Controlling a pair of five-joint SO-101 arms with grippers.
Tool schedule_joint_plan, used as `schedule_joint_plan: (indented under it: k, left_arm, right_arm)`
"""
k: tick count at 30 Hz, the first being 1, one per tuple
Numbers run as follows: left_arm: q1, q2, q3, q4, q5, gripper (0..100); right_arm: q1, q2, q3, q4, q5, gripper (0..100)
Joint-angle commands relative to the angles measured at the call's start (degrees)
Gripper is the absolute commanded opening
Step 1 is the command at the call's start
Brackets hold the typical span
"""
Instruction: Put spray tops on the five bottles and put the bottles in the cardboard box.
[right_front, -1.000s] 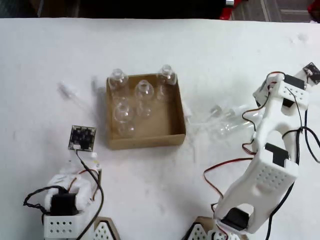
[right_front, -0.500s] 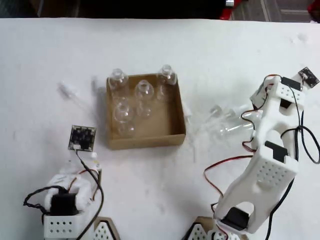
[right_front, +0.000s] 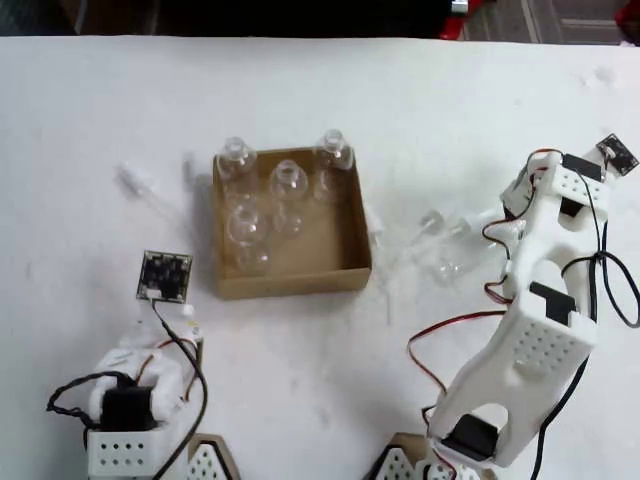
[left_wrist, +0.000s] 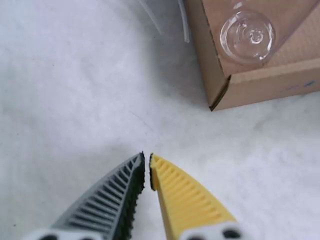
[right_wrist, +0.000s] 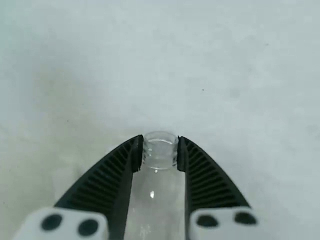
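The cardboard box (right_front: 345, 268) sits mid-table with several clear bottles (right_front: 288, 181) standing in it. My right gripper (right_wrist: 160, 145) is shut on the neck of another clear bottle (right_wrist: 160, 156), held off the white table to the right of the box. In the high view this bottle (right_front: 446, 266) pokes out from under the right arm (right_front: 545, 300). A clear spray top (right_front: 432, 221) lies beside it, and another spray top (right_front: 135, 184) lies left of the box. My left gripper (left_wrist: 147, 167) is shut on nothing, low over the table near the box's front left corner (left_wrist: 220, 95).
The left arm (right_front: 130, 400) is folded at the table's front left edge. A bottle (left_wrist: 248, 35) stands inside the box corner nearest it. A thin clear tube (left_wrist: 165, 20) lies just outside the box wall. White table lies open behind the box.
The right arm has shifted a little to the left. Its bottle, which lay stretched across the table, now points more end-on, with less of its length showing. The left arm has stayed still.
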Motion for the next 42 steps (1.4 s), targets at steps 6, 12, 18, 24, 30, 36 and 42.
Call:
schedule_joint_plan:
  k: [6,12,18,24,30,36,42]
  left_arm:
    - [-0.6,-0.5,-0.2,-0.9,0.6,2]
    - [-0.6,-0.5,-0.2,-0.9,0.7,2]
    - [-0.6,-0.5,-0.2,-0.9,0.7,2]
    - [-0.6,-0.5,-0.2,-0.9,0.7,2]
    - [-0.7,-0.5,-0.2,-0.9,0.6,2]
    - [-0.7,-0.5,-0.2,-0.9,0.5,2]
    - [-0.7,-0.5,-0.2,-0.9,0.5,2]
  right_arm:
    - [2.3,-4.8,-1.2,0.4,0.1,1.7]
    - [4.9,-14.5,-1.1,2.7,0.2,1.6]
    - [5.8,-28.2,-1.1,4.5,6.3,1.6]
    - [3.7,-41.5,-0.8,8.4,10.6,1.6]
    - [-5.1,-51.9,-0.8,14.5,10.9,1.6]
    - [-14.8,-58.9,-0.7,19.6,11.1,1.6]
    - [-20.9,-61.4,-0.7,23.3,11.1,1.6]
